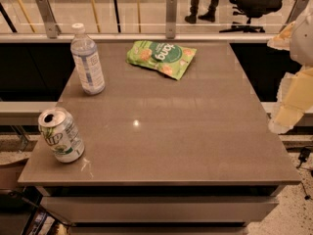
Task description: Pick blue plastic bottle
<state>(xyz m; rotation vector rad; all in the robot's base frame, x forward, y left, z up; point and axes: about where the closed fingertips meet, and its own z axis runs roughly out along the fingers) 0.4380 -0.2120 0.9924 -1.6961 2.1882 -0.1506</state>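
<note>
The blue plastic bottle (87, 60) stands upright at the far left of the brown table (195, 131). It is clear and slim, with a white cap and a pale blue-white label. My gripper (288, 109) shows as a pale, blurred shape at the right edge of the view, beyond the table's right side and far from the bottle. It holds nothing that I can see.
A green-and-white soda can (61, 135) stands at the near left corner. A green snack bag (161, 57) lies at the far middle. A glass railing (171, 13) runs behind the table, with an office chair (254, 4) and a person's legs (203, 4) beyond it.
</note>
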